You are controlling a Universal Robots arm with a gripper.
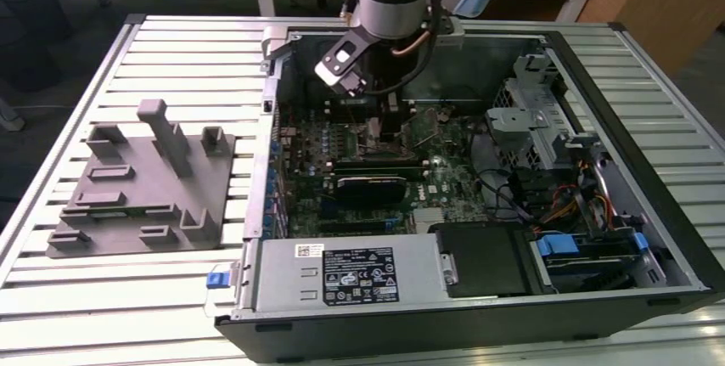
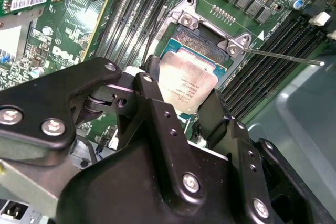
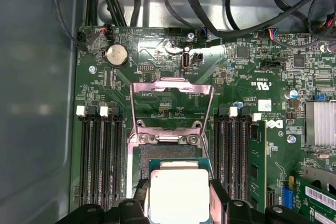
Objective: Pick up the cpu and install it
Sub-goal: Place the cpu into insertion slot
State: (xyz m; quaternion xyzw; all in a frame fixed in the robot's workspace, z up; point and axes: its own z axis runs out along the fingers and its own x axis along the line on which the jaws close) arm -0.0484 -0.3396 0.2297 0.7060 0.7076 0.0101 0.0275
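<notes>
The cpu [image 2: 189,80] is a silvery square chip with a blue-green rim, also seen in the first wrist view [image 3: 178,195]. My gripper [image 2: 184,92] is shut on it, one black finger [image 2: 152,90] against each of two opposite edges. It hangs level right over the open motherboard socket [image 3: 157,156], whose metal load plate [image 3: 172,102] stands raised; I cannot tell whether the chip touches the socket. In the exterior view my gripper [image 1: 389,120] reaches down into the open computer case [image 1: 668,222] near its back wall.
Memory slots [image 3: 100,156] flank the socket on both sides, and a thin retention lever [image 2: 283,56] sticks out beside it. A heat sink [image 3: 320,124], the power supply [image 1: 340,273] and the drive cage [image 1: 544,128] fill the case. A grey fixture [image 1: 142,188] lies at the exterior view's left.
</notes>
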